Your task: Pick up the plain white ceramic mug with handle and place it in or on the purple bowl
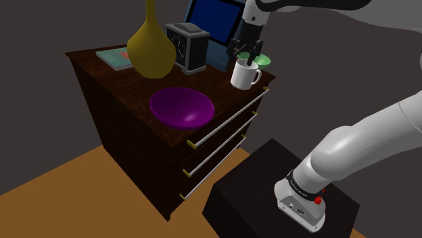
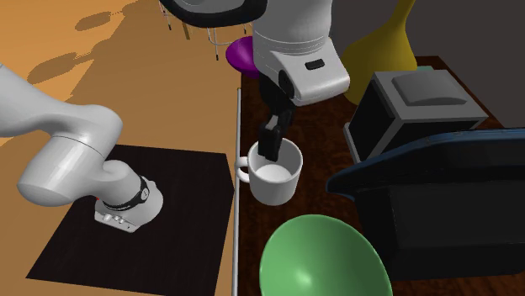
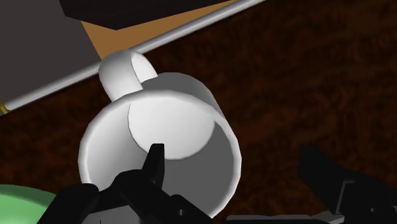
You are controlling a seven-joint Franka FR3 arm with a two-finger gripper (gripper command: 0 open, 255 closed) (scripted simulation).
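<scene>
Fingers (image 3: 154, 164) apart, astride rim of smooth white mug (image 3: 169, 126), rounded purple bowl (image 1: 181, 107)

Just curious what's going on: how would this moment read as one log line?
stage: about to grip mug | fingers: open, one inside mug, one outside | mug: upright on dresser | purple bowl: empty

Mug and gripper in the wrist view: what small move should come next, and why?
Probably shut the gripper. It is open and straddles the wall of the white mug, one finger inside, the other outside and apart from it, so nothing is held yet. The white mug seems to stand on the dresser.
</scene>
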